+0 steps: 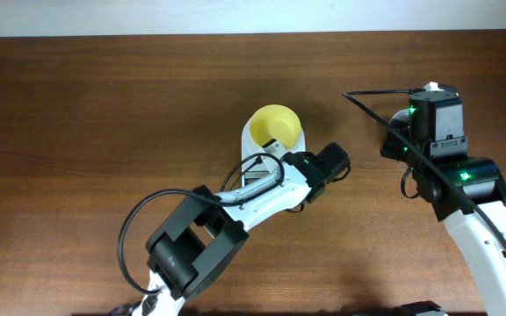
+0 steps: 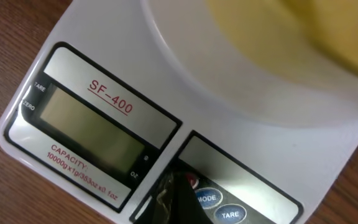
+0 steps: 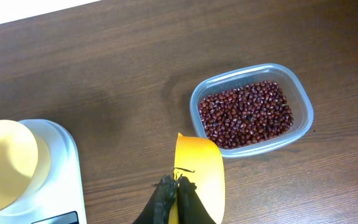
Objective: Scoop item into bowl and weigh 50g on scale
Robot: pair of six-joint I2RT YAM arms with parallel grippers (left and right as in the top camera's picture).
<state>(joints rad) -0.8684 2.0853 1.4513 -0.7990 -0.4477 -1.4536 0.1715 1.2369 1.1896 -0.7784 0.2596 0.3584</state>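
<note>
1. Brown wood-grain table [image 1: 104, 105]. Bears everything listed.

2. Left arm, white and black [image 1: 235, 211]. Reaches in over the front edge of the scale and covers only its front part in the overhead view.

3. Right arm, white and black with green lights [image 1: 473, 202]. Stands well to the right of the scale.

4. White, roughly square digital kitchen scale [image 2: 166, 68]. It is lettered "SF-400" and has a small grey display [image 2: 89, 130] along its front.

5. Clear rectangular plastic tub with rounded corners [image 3: 306, 109]. It sits to the right of the scale, well apart from it. The right arm hides it in the overhead view.

6. Small round pale-yellow plastic bowl [image 1: 273, 125]. It rests on the scale's platform behind the display.

7. Small yellow plastic scoop [image 3: 201, 171]. It is held between the scale and the tub, with its lip close to the tub's near corner.

8. Right gripper [image 3: 176, 198]. Its dark fingers are clamped on the rear end of the scoop.

9. Left gripper [image 2: 173, 199]. Its fingers are drawn together into one dark tip at the scale's button row, just beside the display.

10. Small dark reddish-brown beans [image 3: 247, 115]. They lie as a loose layer inside the tub, to the right of the scale.

11. Scale buttons. A red one [image 2: 193, 182] is partly hidden by the left fingertip. Beside it are two blue ones, marked MODE [image 2: 207, 198] and TARE [image 2: 230, 214].
</note>
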